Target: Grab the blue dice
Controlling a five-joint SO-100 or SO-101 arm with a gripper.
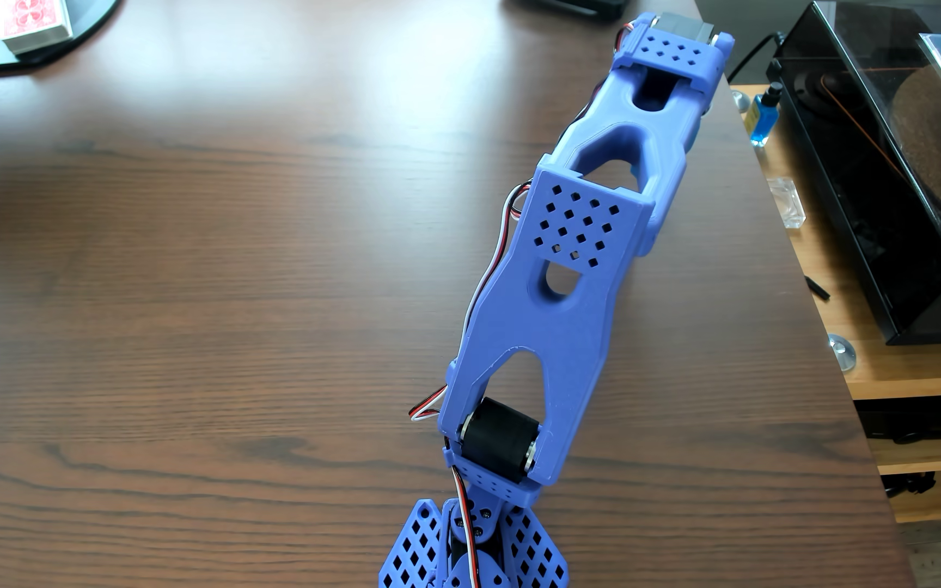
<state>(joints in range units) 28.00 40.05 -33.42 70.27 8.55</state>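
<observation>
The blue dice is out of sight in the other view; no small dark cube shows on the brown wooden table (230,254). My blue 3D-printed arm (564,271) stretches from its base at the bottom centre up toward the far right of the table. Its wrist end (675,48) reaches the top of the frame. The gripper's fingers lie beyond or beneath that wrist, and none of them shows.
A red-backed card deck (35,22) lies on a dark mat (61,51) at the top left. The table's right edge runs beside a lower wooden shelf holding a black turntable (881,186), a blue liquid bottle (762,119) and a clear glass block (786,200).
</observation>
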